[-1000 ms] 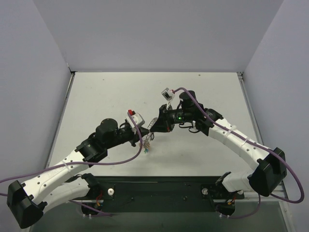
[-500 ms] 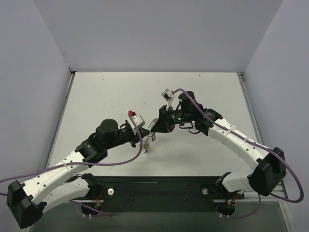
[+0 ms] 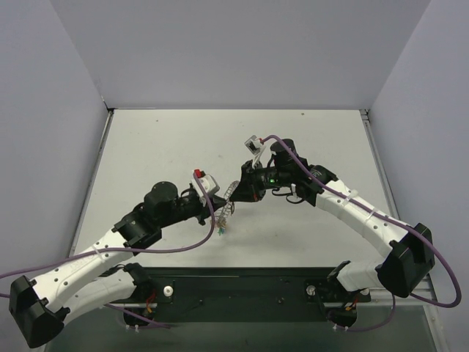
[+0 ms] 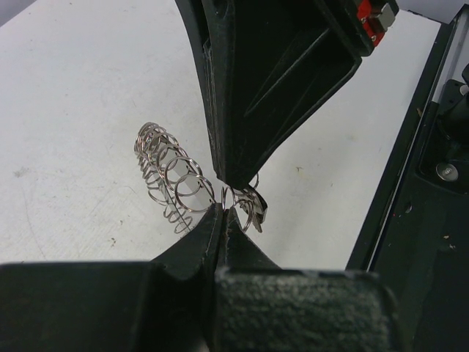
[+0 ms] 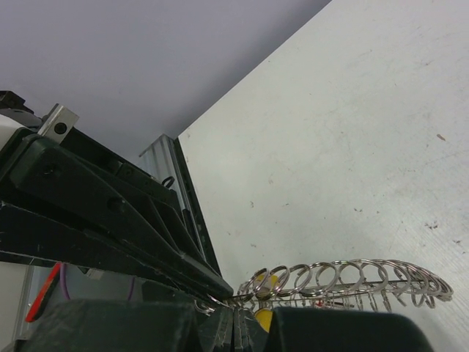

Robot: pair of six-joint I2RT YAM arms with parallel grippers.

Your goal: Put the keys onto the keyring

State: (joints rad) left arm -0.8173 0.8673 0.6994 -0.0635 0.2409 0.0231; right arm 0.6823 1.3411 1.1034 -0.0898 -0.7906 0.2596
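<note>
I count two arms on my screen, the left arm (image 3: 88,260) and the right arm (image 3: 352,209). Each carries one hand: the left hand (image 4: 223,214) and the right hand (image 5: 233,317). There is one keyring (image 4: 172,176), a single coiled loop. The keys (image 3: 222,227) hang bunched just left of centre. I can see two yellow heads (image 5: 261,318); the others are too small to count. There is one table (image 3: 146,147).

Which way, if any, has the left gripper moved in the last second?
Yes, very slightly: in the top view the left gripper has drifted back toward the black base plate at the near edge, still shut on the keyring.
</note>
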